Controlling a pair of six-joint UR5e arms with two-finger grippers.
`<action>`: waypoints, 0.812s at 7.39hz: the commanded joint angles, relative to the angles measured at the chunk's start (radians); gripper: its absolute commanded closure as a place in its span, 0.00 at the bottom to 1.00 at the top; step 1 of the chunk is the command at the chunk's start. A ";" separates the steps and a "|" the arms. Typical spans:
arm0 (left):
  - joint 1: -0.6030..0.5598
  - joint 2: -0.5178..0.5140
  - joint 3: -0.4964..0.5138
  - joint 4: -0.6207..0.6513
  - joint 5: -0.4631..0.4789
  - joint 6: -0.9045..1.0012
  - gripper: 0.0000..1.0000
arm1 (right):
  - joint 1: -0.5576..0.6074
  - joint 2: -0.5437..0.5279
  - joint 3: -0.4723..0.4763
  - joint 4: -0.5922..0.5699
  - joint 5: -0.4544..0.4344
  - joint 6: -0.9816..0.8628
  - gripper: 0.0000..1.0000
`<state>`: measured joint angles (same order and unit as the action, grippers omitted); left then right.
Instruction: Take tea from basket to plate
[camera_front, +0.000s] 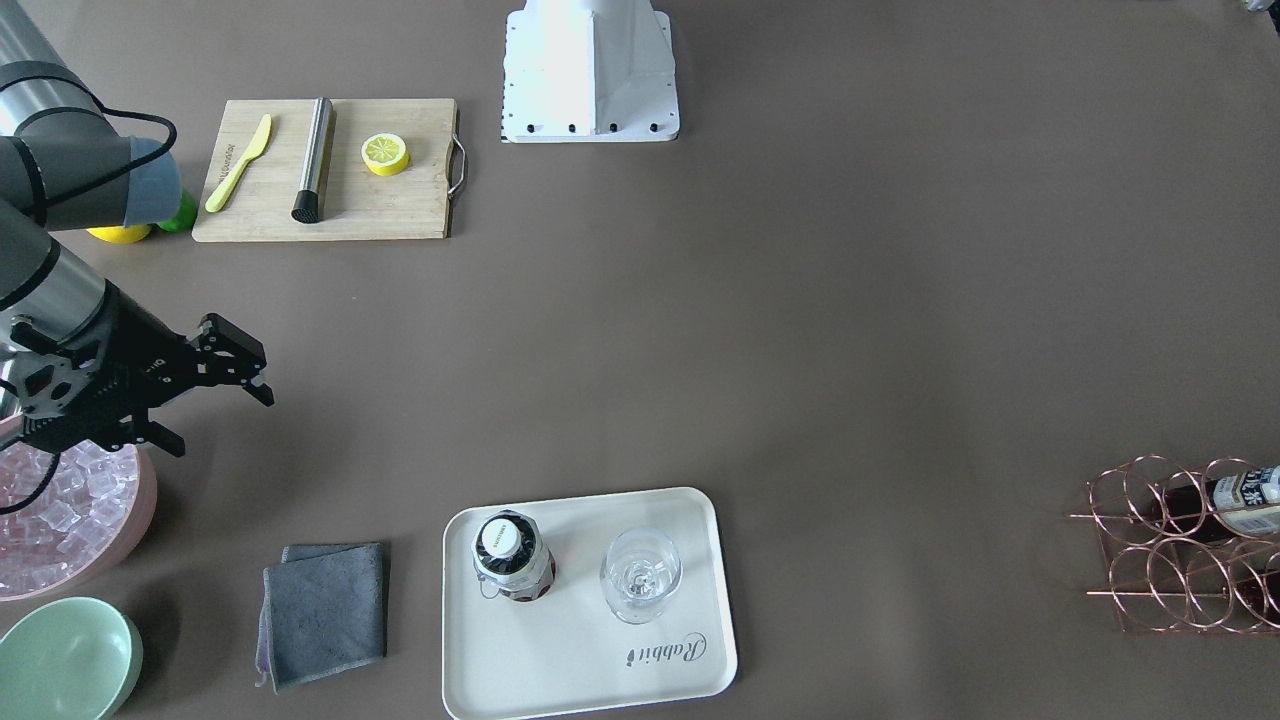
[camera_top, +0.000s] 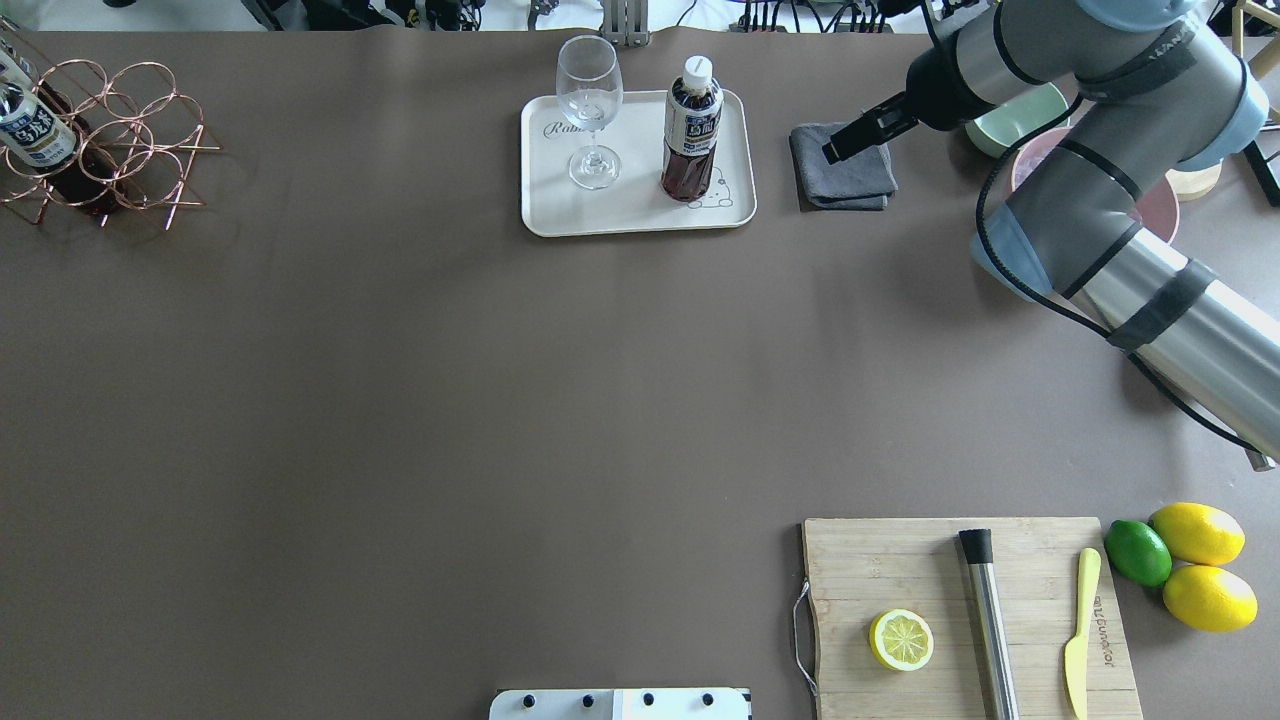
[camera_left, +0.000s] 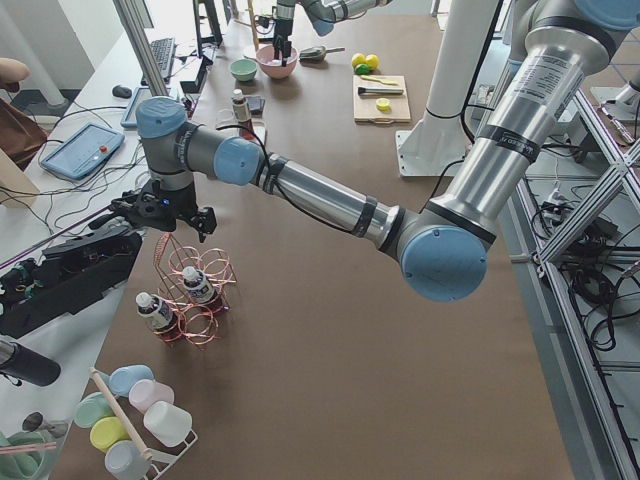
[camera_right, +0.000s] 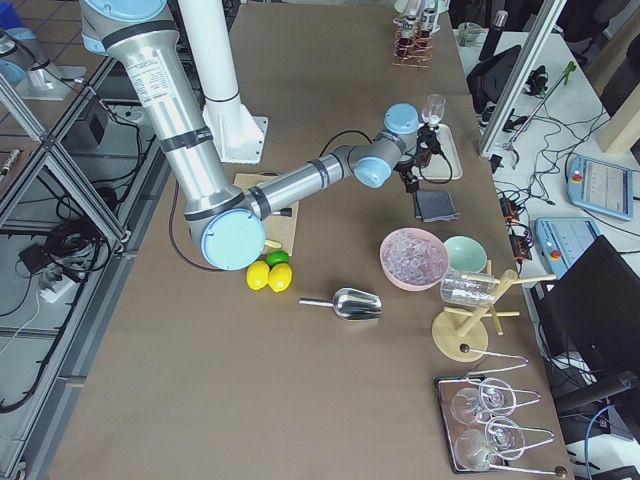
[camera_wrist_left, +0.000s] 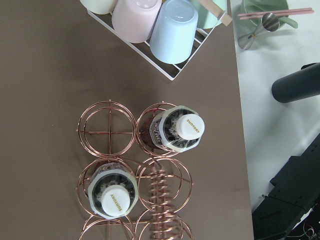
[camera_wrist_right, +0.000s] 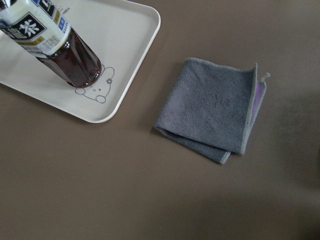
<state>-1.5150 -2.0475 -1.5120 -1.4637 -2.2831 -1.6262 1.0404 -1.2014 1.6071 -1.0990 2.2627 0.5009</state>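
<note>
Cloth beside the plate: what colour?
The cloth is grey, with a purple layer peeking out at one edge; right wrist view shows it best.

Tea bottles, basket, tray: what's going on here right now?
One tea bottle stands upright on the plate beside an empty wine glass. Two more bottles sit in the basket, and the left gripper hovers above it; it is open. The right gripper hangs open and empty over the table near the grey cloth, clear of the plate.
</note>
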 joint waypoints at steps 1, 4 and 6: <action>-0.001 0.174 -0.257 0.114 -0.006 0.283 0.02 | 0.087 -0.206 0.181 -0.232 0.031 -0.105 0.00; -0.001 0.311 -0.327 0.100 -0.007 0.557 0.02 | 0.205 -0.395 0.230 -0.260 0.064 -0.105 0.00; -0.001 0.362 -0.311 0.091 -0.007 0.762 0.02 | 0.277 -0.429 0.231 -0.320 0.072 -0.104 0.00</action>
<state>-1.5156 -1.7254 -1.8336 -1.3658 -2.2907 -1.0184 1.2545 -1.5871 1.8363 -1.3818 2.3253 0.3970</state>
